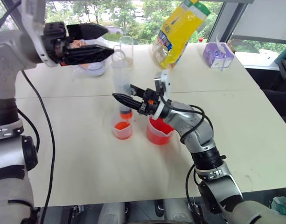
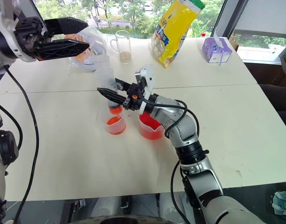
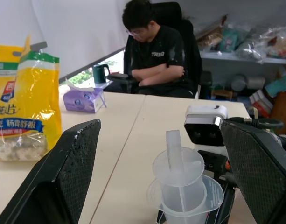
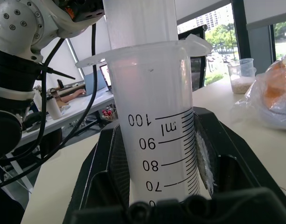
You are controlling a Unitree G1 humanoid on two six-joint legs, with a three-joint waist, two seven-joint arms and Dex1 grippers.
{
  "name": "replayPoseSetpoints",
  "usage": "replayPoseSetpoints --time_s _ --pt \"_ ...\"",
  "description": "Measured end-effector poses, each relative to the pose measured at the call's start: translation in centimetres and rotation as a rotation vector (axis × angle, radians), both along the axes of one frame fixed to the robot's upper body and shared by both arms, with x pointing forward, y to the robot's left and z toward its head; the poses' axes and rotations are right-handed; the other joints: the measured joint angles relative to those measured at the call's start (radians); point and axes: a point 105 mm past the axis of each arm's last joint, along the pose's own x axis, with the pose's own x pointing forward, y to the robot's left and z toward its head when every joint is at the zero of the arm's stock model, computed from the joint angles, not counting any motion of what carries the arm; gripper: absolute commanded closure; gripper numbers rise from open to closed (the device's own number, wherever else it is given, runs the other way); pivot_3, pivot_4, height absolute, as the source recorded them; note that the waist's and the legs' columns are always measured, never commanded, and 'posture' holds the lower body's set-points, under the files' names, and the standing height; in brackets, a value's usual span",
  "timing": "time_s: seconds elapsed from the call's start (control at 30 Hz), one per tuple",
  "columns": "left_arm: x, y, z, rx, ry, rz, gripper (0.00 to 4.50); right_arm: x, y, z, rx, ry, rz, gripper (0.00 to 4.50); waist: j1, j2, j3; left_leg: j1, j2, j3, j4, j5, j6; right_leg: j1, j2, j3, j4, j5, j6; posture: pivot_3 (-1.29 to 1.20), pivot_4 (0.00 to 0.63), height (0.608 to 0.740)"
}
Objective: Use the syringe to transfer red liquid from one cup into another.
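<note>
Red liquid [image 1: 122,126] sits in two cups [image 1: 122,129] [image 1: 159,131]; right gripper [image 1: 125,100] clamps one syringe [image 1: 122,79] upright, left gripper [image 1: 94,43] gapes wide, empty.

yellow bag [image 1: 179,31] | tissue box [image 1: 217,55] | handled glass [image 2: 123,45] | seated person [image 3: 156,51]

Both arms are showing silver-grey metal shells broken by black ribbed joint bands. The right arm [image 1: 203,140] is carrying looped black cables along its forearm, and a small white camera block [image 1: 162,84] is sitting above its wrist beside orange-red fittings. The left arm [image 1: 12,51] is trailing a long black cable past a round black joint cap. Each arm is ending in two black, tapered fingers [image 1: 89,31] with finely textured inner pads. Small screws are dotting the white left wrist housing [image 4: 21,23].
</note>
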Motion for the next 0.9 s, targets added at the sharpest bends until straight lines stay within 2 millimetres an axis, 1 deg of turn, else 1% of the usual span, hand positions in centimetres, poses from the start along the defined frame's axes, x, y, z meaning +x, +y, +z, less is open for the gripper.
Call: replayPoseSetpoints --time_s 0.1,0.17,0.3,0.33,0.37,0.67,0.9 --pt "0.4 -0.1 -1.0 0.035 0.009 0.010 1.05 0.0 0.1 0.0 0.002 0.000 0.000 2.93 0.000 0.000 0.000 0.000 0.000 0.000 0.000 0.000 0.000 0.000 0.000 0.000 0.000 0.000 0.000 0.00 0.150 0.740" --pt "0.5 -0.2 -1.4 0.048 0.016 0.007 1.98 0.0 0.2 0.0 0.001 -0.002 -0.002 2.93 0.000 0.000 0.000 0.000 0.000 0.000 0.000 0.000 0.000 0.000 0.000 0.000 0.000 0.000 0.000 0.00 0.150 0.740" --pt "0.5 -0.4 -2.2 0.066 0.031 -0.011 4.03 0.1 0.2 -0.1 -0.005 0.000 -0.013 2.93 0.000 0.000 0.000 0.000 0.000 0.000 0.000 0.000 0.000 0.000 0.000 0.000 0.000 0.000 0.000 0.00 0.150 0.740" --pt "0.5 -0.5 -2.2 0.068 0.031 -0.018 4.39 0.2 0.1 -0.1 -0.006 0.001 -0.019 2.93 0.001 0.000 0.000 0.000 0.000 0.000 0.000 0.000 0.000 0.000 0.000 0.000 0.000 0.000 0.000 0.00 0.150 0.740" --pt "0.5 -0.5 -2.3 0.067 0.033 -0.019 4.46 0.2 0.1 -0.1 -0.010 0.000 -0.021 2.93 0.001 0.000 0.000 0.000 0.000 0.000 0.000 0.000 0.000 0.000 0.000 0.000 0.000 0.000 0.000 0.00 0.150 0.740" --pt "0.3 -0.8 -2.4 0.062 0.046 -0.049 4.46 0.2 0.1 -0.3 -0.017 0.002 -0.019 2.93 0.000 0.000 0.000 0.000 0.000 0.000 0.000 0.000 0.000 0.000 0.000 0.000 0.000 0.000 0.000 0.00 0.150 0.740" --pt "-0.1 -0.8 -3.2 0.121 0.022 -0.061 4.46 0.0 0.4 -0.6 -0.040 0.027 0.000 2.93 0.000 0.000 0.000 0.000 0.000 0.000 0.000 0.000 0.000 0.000 0.000 0.000 0.000 0.000 0.000 0.00 0.150 0.740"
